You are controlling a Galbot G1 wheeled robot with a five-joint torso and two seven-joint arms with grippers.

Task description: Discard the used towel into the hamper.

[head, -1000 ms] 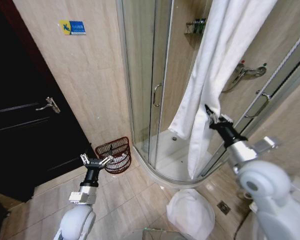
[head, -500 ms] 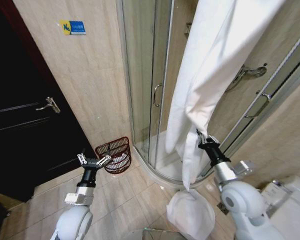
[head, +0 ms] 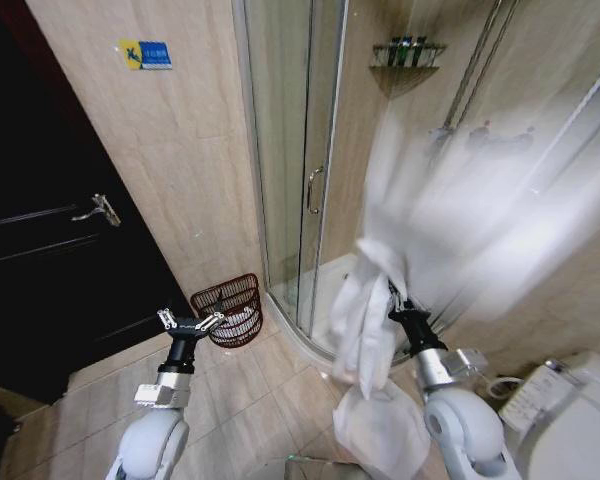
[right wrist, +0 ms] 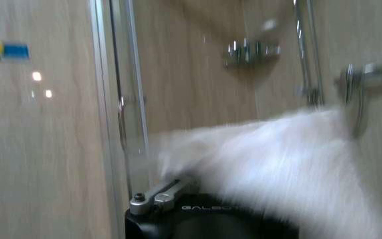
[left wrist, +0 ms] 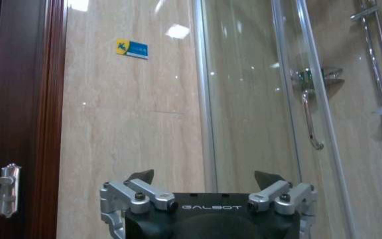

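Head view: reddish-brown wire hamper (head: 230, 309).

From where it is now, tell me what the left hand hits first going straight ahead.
Probably the tiled wall beside the shower door frame; the open left hand faces it, though depth is unclear.
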